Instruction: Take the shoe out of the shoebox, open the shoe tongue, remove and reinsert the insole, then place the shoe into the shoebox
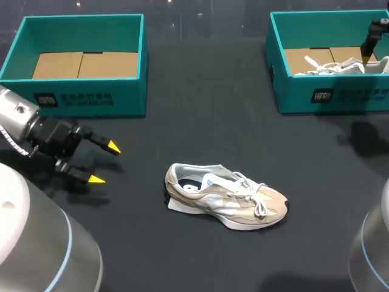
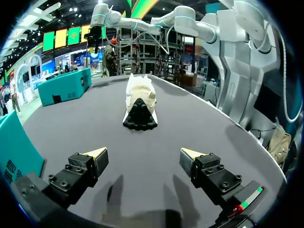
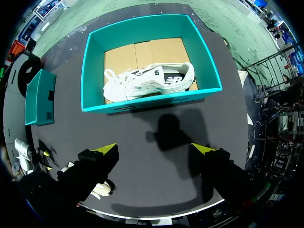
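Fingers apart over dark table

Robot test bench: black table, left arm and right arm flanking, left shoebox and right shoebox staged.

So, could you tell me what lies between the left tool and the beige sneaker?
Nothing: only bare table separates the left tool from the beige sneaker, clearest in the left wrist view.
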